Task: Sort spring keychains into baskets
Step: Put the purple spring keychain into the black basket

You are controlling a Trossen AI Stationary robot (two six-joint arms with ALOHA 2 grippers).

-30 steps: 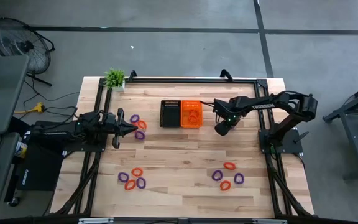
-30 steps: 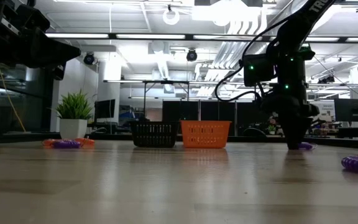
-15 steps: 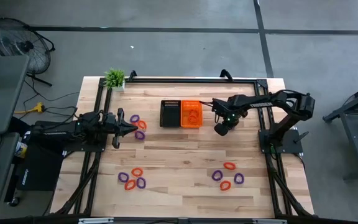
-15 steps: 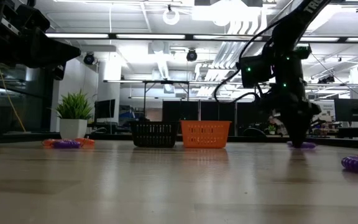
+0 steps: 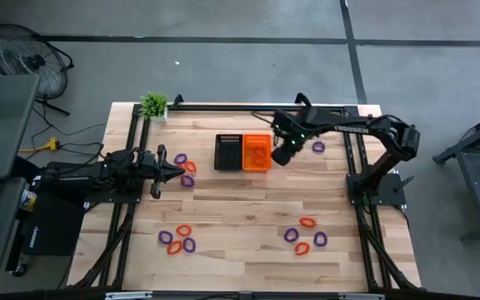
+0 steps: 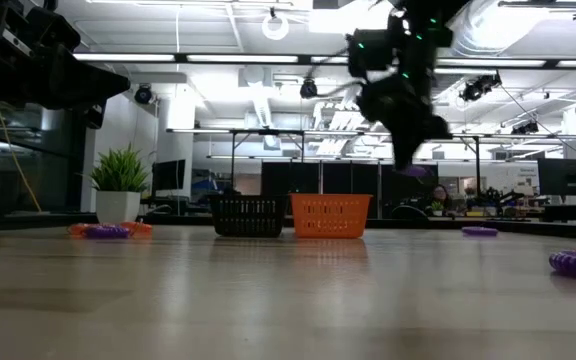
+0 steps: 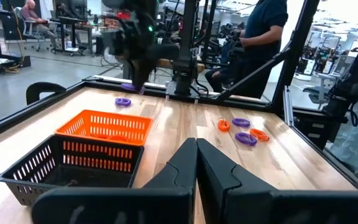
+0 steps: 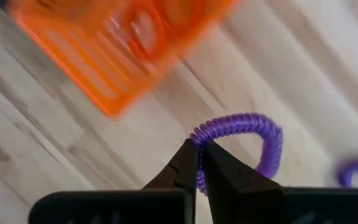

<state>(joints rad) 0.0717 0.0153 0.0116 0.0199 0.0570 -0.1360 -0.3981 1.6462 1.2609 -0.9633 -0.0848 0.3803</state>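
Right gripper (image 8: 197,163), raised beside the bright orange plastic mesh basket (image 5: 257,152), pinches a purple coiled spring keychain (image 8: 247,134); left gripper (image 7: 196,163), fingers pressed together, hovers near the black mesh basket (image 5: 227,152)

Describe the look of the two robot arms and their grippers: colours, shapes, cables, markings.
Both arms are dark, near-black jointed links. The right arm carries white lettering along its forearm link, small green indicator lights near the wrist and a thin dark cable looping beside it. The left arm is equally dark and blocky. The left gripper and the right gripper each end in two black, wedge-shaped fingers tapering to narrow tips.
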